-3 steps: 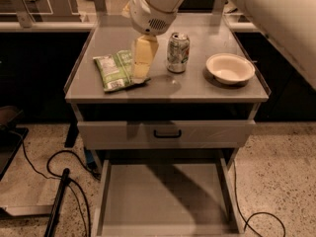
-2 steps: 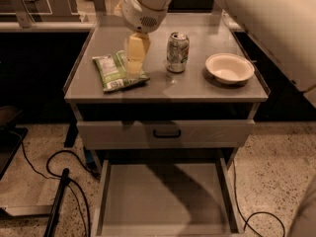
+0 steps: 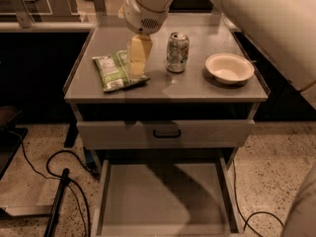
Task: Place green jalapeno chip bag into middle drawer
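The green jalapeno chip bag (image 3: 112, 71) lies flat on the left part of the cabinet top (image 3: 163, 89). My gripper (image 3: 138, 63) hangs from the white arm and is well above the bag's right edge, not touching it. The middle drawer (image 3: 163, 197) is pulled out below, its bare grey floor showing between low side walls.
A silver soda can (image 3: 177, 52) stands just right of the gripper, and a white bowl (image 3: 229, 68) sits further right. A shut drawer with a black handle (image 3: 166, 132) lies above the open one. Black cables (image 3: 58, 180) run over the floor at left.
The gripper has shifted a little left, above the bag's right edge. The bag, can and bowl have not moved.
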`<state>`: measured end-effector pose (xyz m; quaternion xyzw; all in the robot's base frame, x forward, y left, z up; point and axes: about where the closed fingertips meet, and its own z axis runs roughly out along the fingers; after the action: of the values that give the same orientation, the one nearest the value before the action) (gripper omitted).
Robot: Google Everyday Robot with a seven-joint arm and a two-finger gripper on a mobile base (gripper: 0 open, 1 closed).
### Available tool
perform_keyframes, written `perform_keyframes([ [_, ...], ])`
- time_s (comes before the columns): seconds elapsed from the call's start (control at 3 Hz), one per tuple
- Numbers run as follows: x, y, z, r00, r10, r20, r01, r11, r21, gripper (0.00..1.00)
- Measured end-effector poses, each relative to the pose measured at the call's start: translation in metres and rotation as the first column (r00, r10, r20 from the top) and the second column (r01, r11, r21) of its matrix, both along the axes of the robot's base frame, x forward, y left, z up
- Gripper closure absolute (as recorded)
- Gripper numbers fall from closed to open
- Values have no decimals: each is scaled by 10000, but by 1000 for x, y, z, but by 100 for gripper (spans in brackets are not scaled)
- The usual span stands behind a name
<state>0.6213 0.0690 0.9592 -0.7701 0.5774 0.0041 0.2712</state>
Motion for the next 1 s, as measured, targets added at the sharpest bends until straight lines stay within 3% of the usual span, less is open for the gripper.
perform_keyframes([
  [0.33, 18, 0, -13, 9999, -134, -24, 133, 9986, -513, 0],
  [1.0, 51, 3, -35, 9994, -303, -157, 288, 9958, -870, 0],
])
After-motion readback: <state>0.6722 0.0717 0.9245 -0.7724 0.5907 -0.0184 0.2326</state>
